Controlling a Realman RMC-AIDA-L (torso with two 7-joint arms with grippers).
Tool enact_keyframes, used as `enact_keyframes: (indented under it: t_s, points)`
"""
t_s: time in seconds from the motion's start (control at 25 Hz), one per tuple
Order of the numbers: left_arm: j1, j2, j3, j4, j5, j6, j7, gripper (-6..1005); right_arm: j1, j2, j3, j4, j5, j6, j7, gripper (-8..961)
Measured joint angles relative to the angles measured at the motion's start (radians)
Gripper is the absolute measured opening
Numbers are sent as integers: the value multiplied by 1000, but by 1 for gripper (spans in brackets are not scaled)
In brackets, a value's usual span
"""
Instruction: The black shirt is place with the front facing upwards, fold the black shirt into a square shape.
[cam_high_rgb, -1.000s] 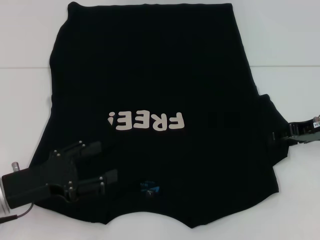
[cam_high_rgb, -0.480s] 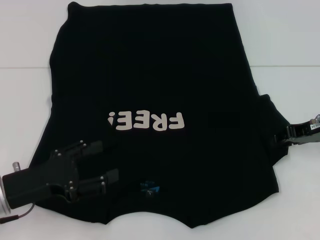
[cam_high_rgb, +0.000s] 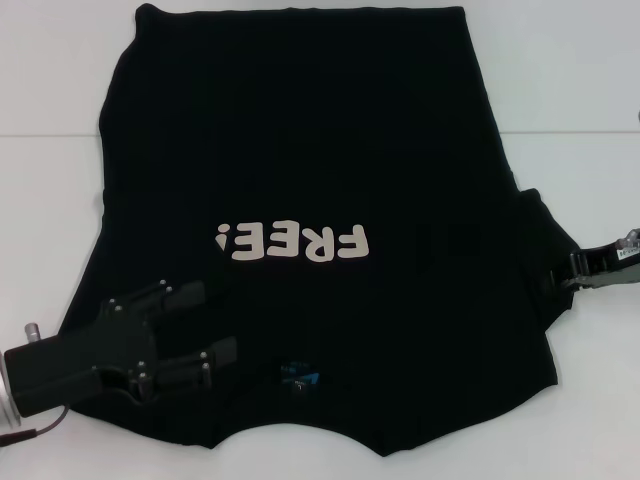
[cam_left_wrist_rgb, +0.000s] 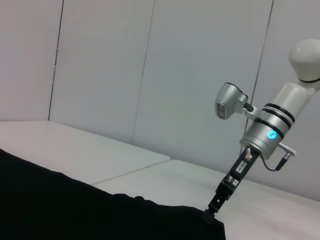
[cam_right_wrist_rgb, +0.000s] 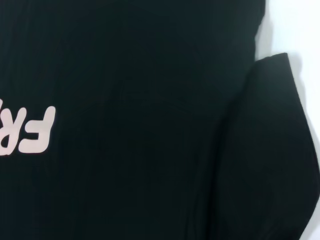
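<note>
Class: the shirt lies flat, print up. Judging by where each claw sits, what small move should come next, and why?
Probably the right claw should close on the sleeve edge and pull it outward to spread it. It sits at that sleeve, which is still partly folded in, while the left claw is open above the near-left cloth.

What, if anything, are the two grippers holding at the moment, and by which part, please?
The right gripper is still closing on the black shirt at its right sleeve's outer edge. The left gripper hangs open over the shirt's left shoulder, holding nothing.

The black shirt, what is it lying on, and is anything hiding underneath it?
The black shirt lies flat on a white table. The left hand is above its near left part. Whatever might be underneath stays hidden by the cloth.
</note>
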Motion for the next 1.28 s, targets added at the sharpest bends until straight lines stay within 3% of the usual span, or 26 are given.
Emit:
enact_keyframes:
  t_s: [0.52,1.0,1.28]
  points:
    - [4,2,-2,-3,0,0,0,867,4,10,-45,-14,0,11,-6,61]
    - [4,2,-4,-3,-2,0,-1,866,-20,-5,-19,-141,8,-43,-9,26]
    - [4,3,-5,-3,-2,0,-1,866,10,3,-28,-159,8,-56,-54,21]
